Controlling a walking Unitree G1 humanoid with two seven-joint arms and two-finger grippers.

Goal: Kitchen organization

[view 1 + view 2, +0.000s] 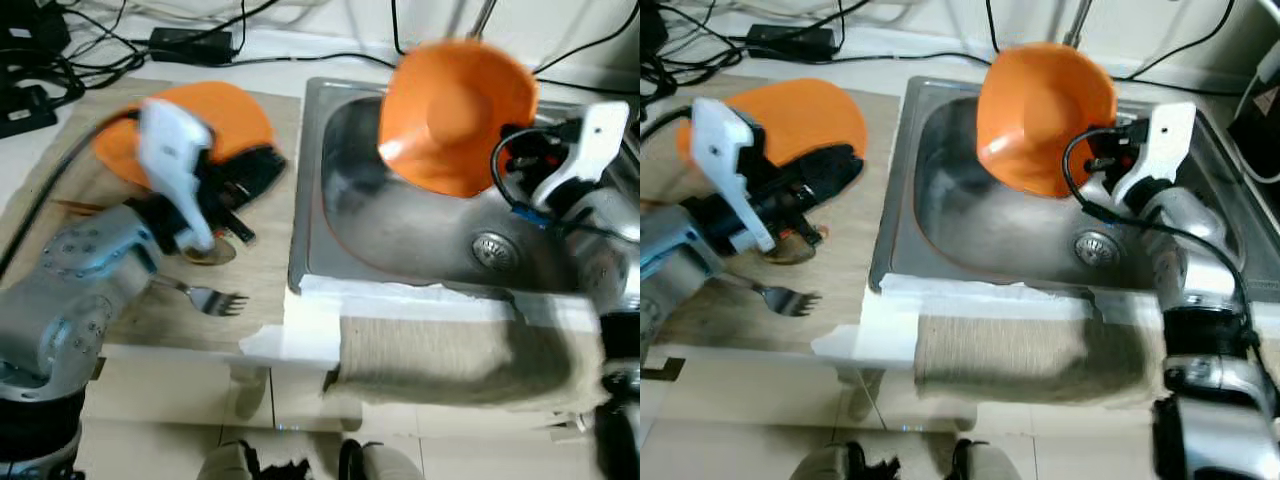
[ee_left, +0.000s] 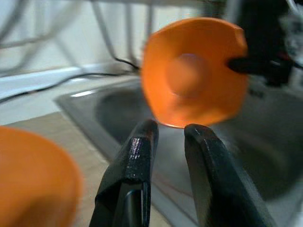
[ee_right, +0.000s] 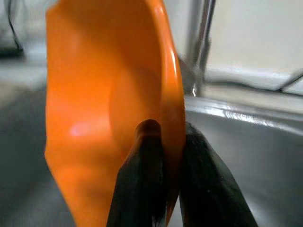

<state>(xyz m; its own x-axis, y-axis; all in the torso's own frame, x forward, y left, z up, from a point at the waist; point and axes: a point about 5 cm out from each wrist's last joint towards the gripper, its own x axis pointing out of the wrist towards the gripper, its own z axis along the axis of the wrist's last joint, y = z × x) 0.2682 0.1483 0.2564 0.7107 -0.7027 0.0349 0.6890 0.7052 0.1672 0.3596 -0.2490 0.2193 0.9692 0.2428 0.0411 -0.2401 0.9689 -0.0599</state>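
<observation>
Looks about halfway to me: right gripper (image 3: 158, 137) is pinching the rim of the orange bowl (image 1: 455, 115) up over the sink (image 1: 310, 180), while at 9 o'clock the left gripper (image 2: 168, 135), fingers slightly parted and empty, hovers by the orange plate (image 1: 215, 115) and fork (image 1: 210, 297).

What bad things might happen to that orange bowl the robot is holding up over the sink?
1. The right gripper pinches the orange bowl only by its rim, tilted, so it may slip and drop into the sink.
2. The faucet stands close behind; swinging the bowl might knock it.
</observation>
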